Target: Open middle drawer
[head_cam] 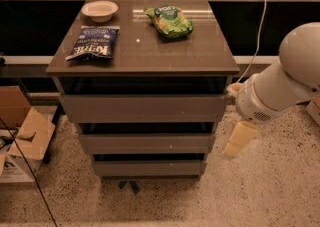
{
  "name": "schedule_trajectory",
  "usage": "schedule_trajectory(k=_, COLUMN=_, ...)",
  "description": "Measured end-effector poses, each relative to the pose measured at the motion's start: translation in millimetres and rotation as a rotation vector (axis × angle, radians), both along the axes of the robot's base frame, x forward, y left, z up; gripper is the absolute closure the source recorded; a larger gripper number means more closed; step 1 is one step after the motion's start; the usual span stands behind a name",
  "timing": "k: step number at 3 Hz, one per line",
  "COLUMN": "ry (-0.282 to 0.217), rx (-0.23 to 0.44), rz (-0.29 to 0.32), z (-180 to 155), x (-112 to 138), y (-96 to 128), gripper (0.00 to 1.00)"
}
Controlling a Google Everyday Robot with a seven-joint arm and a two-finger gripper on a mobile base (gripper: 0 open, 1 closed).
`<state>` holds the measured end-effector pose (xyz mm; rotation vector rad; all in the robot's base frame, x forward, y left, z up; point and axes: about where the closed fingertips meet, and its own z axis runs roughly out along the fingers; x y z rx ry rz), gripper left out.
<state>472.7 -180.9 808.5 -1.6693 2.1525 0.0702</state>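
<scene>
The middle drawer (145, 143) is a wide, flat, handleless grey-brown front, shut, between a taller top drawer (145, 108) and a shorter bottom drawer (147, 167) in a low cabinet. My gripper (239, 140) hangs cream-coloured below the white arm (280, 91), just right of the cabinet's right side, level with the middle drawer and apart from it. It holds nothing that I can see.
On the cabinet top (200, 53) lie a white bowl (100, 10), a blue chip bag (93, 42) and a green chip bag (170, 21). Cardboard boxes (22, 138) stand on the floor at left. A cable (255, 36) hangs at the back right.
</scene>
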Motion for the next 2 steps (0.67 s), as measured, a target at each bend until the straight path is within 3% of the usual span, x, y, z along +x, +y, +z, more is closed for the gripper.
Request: schedule_trajectory(k=2, ry=0.023, rx=0.018, rz=-0.002, z=-63.5, x=1.4, y=21.1, gripper=0.0)
